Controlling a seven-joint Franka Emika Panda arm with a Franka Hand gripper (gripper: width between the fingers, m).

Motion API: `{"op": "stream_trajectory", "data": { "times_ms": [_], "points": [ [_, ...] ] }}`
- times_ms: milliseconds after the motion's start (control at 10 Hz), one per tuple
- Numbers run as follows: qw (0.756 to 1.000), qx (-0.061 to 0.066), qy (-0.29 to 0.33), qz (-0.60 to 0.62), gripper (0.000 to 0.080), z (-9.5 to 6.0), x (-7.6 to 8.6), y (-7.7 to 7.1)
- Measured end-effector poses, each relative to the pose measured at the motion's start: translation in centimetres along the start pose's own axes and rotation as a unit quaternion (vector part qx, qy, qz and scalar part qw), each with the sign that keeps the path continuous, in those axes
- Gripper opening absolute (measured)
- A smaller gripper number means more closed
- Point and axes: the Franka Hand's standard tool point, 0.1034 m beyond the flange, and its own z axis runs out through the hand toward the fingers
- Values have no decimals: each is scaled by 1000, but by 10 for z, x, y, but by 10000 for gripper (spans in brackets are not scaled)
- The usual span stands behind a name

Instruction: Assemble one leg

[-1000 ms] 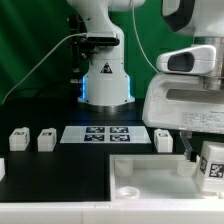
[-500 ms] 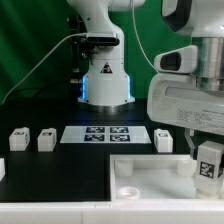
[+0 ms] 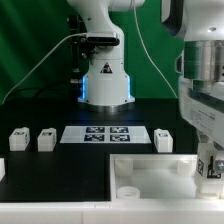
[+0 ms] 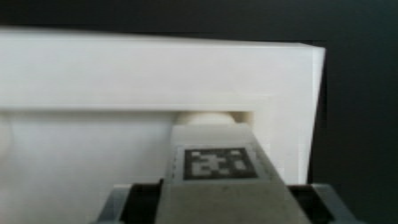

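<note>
My gripper (image 3: 207, 158) is at the exterior view's right edge, shut on a small white leg (image 3: 213, 168) with a black-and-white tag. It holds the leg upright over the right end of the wide white panel (image 3: 150, 172). In the wrist view the gripper (image 4: 222, 206) clamps the leg (image 4: 217, 162) from both sides. The leg's end points at a round hole (image 4: 210, 119) near the edge of the panel (image 4: 125, 90). Whether the leg touches the panel is hidden.
Three more white legs stand on the black table: two at the exterior view's left (image 3: 19, 139) (image 3: 46, 139) and one (image 3: 164, 139) behind the panel. The marker board (image 3: 105, 133) lies in front of the robot base (image 3: 106, 85). Another hole (image 3: 127, 190) is at the panel's left corner.
The hand has turned, so it now sits partly out of frame. The leg is still at the same height over the panel.
</note>
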Motion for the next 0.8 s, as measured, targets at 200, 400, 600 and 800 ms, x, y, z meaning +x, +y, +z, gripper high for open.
{"op": "stream_trajectory", "data": {
  "times_ms": [200,400,600,800],
  "points": [
    [998,5,-9,63,291,0,-1,0],
    [999,4,-8,41,467,1,-1,0],
    [1000,3,-8,0,586,1,-2,1],
    [989,3,-7,-148,645,2,-2,3]
  ]
}}
